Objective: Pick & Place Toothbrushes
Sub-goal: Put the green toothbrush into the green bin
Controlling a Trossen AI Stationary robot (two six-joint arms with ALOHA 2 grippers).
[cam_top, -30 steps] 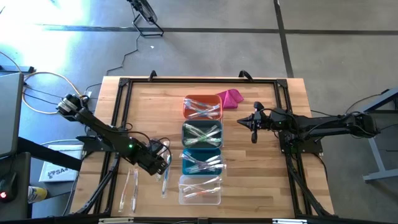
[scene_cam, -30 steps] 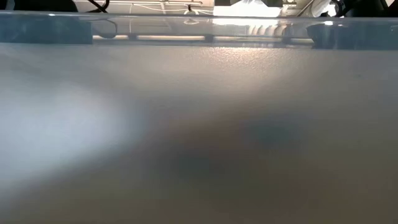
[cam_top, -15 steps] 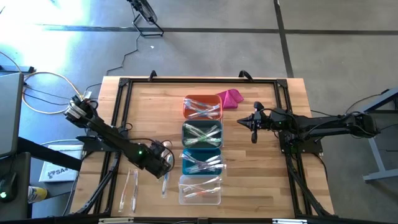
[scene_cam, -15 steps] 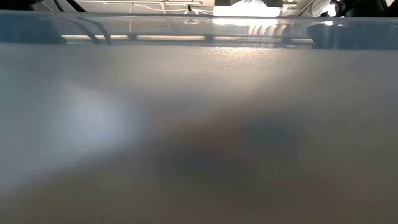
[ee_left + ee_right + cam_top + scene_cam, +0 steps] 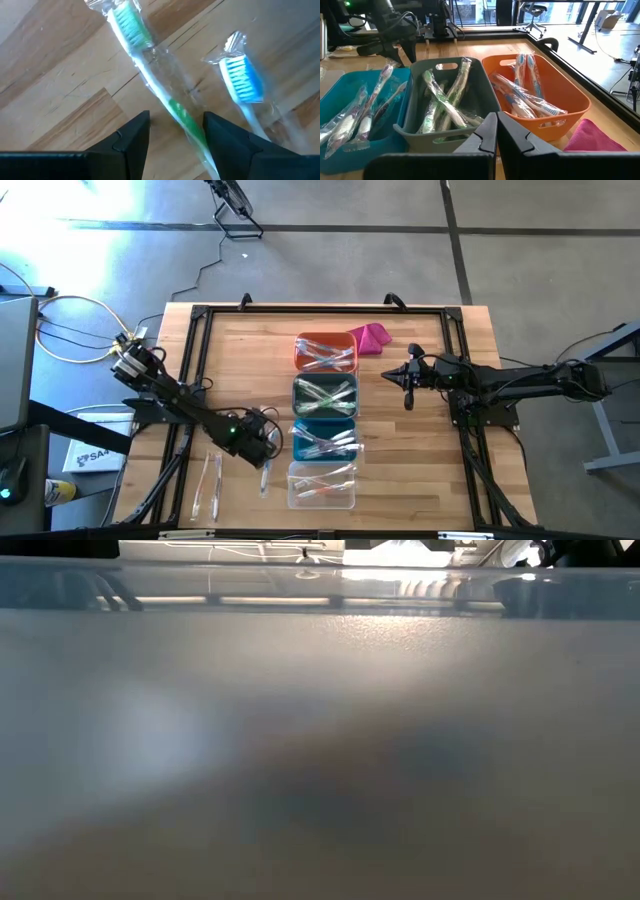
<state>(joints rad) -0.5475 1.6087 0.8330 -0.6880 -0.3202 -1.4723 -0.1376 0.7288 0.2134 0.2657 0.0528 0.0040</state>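
Observation:
Two wrapped toothbrushes lie flat on the wooden table under my left gripper [image 5: 176, 118]: a green one [image 5: 150, 65] and a blue one [image 5: 243, 80]. My left gripper [image 5: 263, 446] stands open, pointing steeply down, near the table's front left. Its fingers stand on either side of the green toothbrush's handle [image 5: 182, 117]; I cannot tell whether they touch it. Two more toothbrushes [image 5: 209, 485] lie farther left. My right gripper [image 5: 408, 387] waits shut above the table, right of the bins.
A row of bins holding wrapped toothbrushes runs down the table's middle: orange [image 5: 303, 358], grey [image 5: 297, 398], teal [image 5: 298, 442], clear [image 5: 322, 498]. A magenta cloth [image 5: 370, 337] lies beside the orange bin. The low view is filled by a frosted wall [image 5: 320, 760].
My left gripper has sunk toward the table and tipped more steeply down over the toothbrush next to the teal bin, its fingers staying open. The toothbrushes and bins have not moved.

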